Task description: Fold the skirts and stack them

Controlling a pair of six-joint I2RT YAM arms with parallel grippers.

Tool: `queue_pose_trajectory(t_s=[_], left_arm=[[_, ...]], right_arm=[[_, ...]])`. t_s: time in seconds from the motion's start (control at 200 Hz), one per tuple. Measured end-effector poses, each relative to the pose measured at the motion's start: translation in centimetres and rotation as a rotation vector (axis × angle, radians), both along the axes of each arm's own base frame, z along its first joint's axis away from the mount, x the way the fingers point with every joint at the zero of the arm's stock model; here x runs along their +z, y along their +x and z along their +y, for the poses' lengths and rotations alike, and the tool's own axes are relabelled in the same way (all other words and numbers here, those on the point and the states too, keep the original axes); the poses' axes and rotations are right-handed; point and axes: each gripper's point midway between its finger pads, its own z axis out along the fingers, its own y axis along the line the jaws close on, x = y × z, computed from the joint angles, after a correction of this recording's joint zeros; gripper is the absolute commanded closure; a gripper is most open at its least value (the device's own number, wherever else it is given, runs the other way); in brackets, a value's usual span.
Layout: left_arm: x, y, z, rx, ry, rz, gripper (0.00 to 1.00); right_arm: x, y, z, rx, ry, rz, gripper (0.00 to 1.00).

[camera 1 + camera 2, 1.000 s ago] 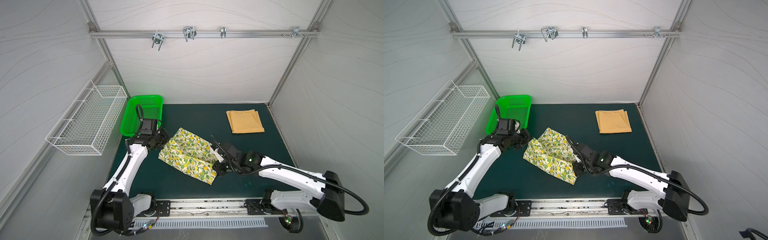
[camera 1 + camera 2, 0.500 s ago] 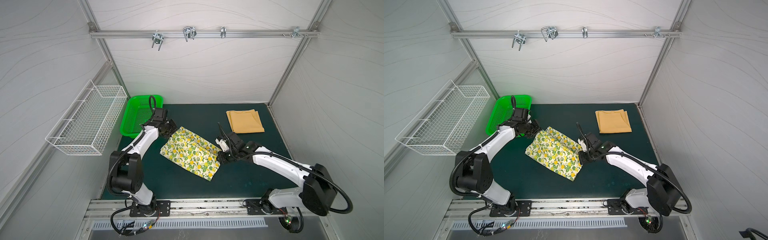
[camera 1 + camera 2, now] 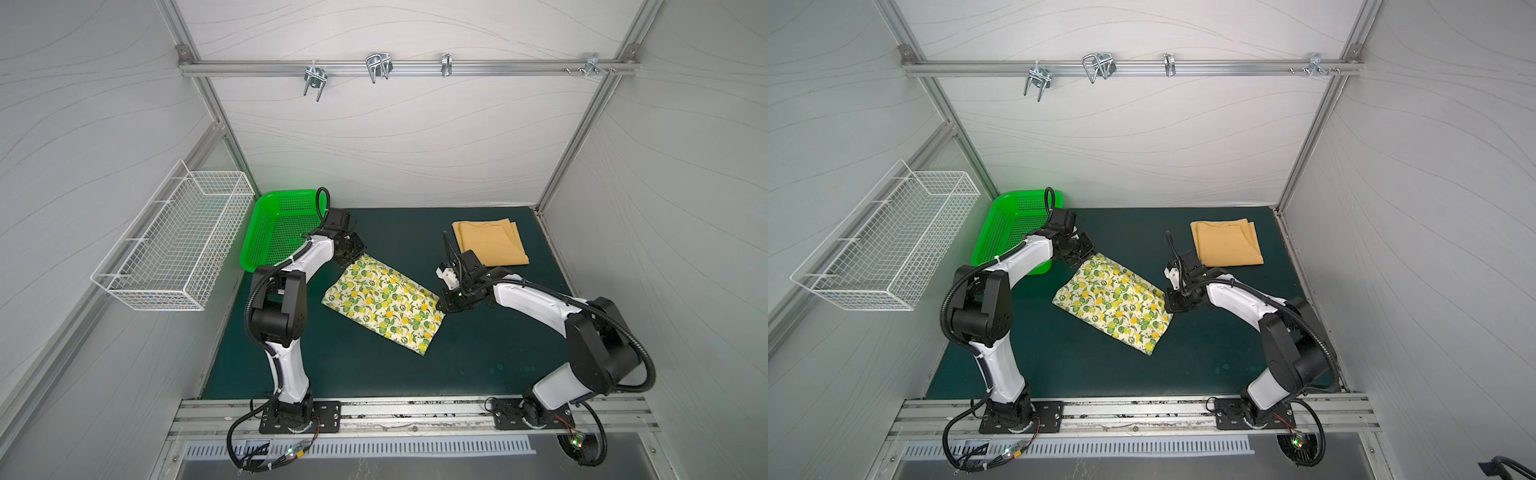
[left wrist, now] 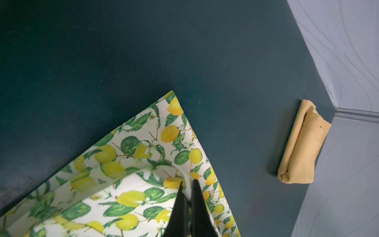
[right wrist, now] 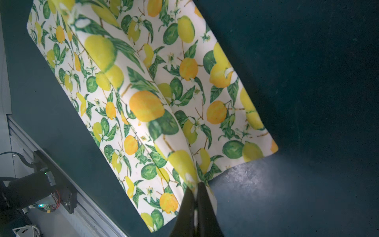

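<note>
Though pinched at corners, lemon-print skirt [image 3: 382, 305] lies folded; ridged.

Deck is a dark green mat [image 3: 332, 365], three items sitting on it. Lemon-print skirt [image 3: 384, 303] lies folded and diagonal mid-mat, in both top views. Mustard skirt [image 3: 490, 243] is a folded square at the back-right corner, near the wall, well apart from the print one. Green basket [image 3: 286, 226] sits at the back-left corner.

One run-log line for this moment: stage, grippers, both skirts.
stage: folding lemon skirt | left gripper: shut on lemon skirt | right gripper: shut on lemon skirt | mustard skirt: folded, lying apart | stack: not yet
</note>
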Motion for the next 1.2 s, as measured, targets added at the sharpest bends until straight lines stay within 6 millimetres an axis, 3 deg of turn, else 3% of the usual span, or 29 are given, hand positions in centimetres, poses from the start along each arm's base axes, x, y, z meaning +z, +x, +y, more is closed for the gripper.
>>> queue_pose_trajectory(t_s=[0.225,0.47,0.66,0.775,1.201], left_arm=[[-1.9,0.3,0.1,0.006,0.017,0.035,1.00],[-1.8,1.5,0.1,0.010,0.023,0.025,0.93],[-1.4,1.9,0.1,0.009,0.027,0.012,0.64],[-1.5,1.9,0.2,0.014,0.029,0.014,0.54],[-1.2,1.5,0.3,0.011,0.032,0.013,0.51]], right_arm=[[-1.3,1.0,0.0,-0.002,-0.002,0.022,0.94],[-2.0,2.1,-0.2,-0.016,0.004,0.031,0.94],[-2.1,2.7,0.0,-0.020,0.008,0.029,0.93],[-2.6,2.8,-0.1,-0.020,0.005,0.035,0.93],[-2.5,3.6,-0.2,-0.029,0.009,0.026,0.91]])
